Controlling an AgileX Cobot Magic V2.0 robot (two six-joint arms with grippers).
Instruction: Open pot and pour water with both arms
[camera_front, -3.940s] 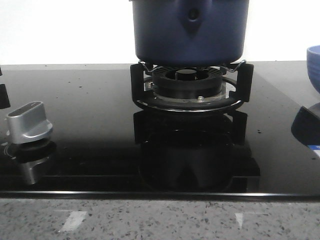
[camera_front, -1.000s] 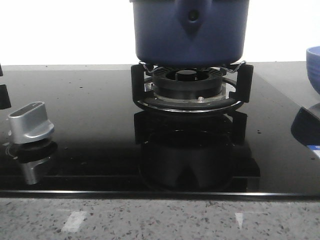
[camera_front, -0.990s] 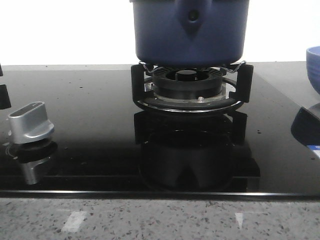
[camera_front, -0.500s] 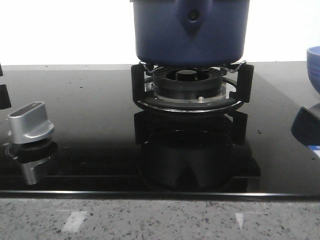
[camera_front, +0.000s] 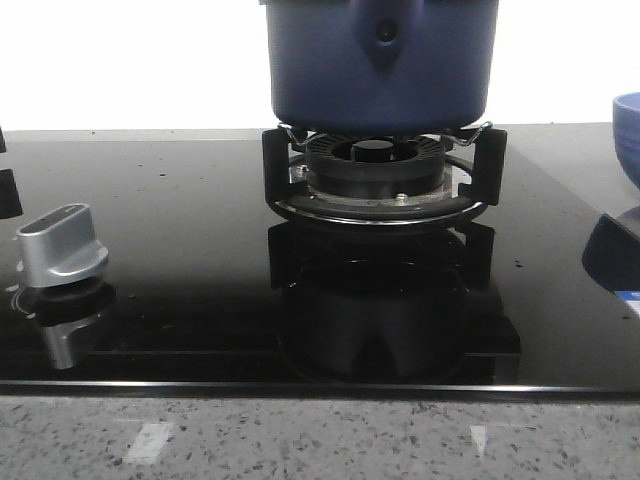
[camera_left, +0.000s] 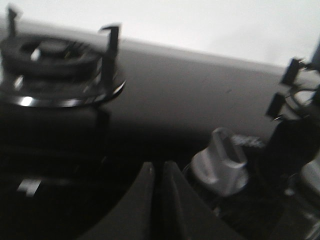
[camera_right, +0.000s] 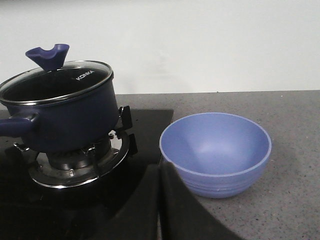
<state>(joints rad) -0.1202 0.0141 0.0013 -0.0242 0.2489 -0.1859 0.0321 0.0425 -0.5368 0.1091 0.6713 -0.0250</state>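
Nothing has shifted since the earlier front pictures: the pot (camera_front: 380, 62) sits as before on the burner grate (camera_front: 378, 180) of the black glass cooktop (camera_front: 180, 260), glass lid (camera_right: 55, 80) still on. The lighter-blue bowl (camera_right: 216, 152) stands just beside the cooktop on the grey table (camera_right: 295, 200). The silver knob (camera_front: 58, 245) lies well apart from the pot. The left gripper (camera_left: 156, 172) and right gripper (camera_right: 159, 175) each have jaws pressed together, holding nothing.

Light-blue bowl (camera_right: 215, 152) beside black hob (camera_front: 180, 250)
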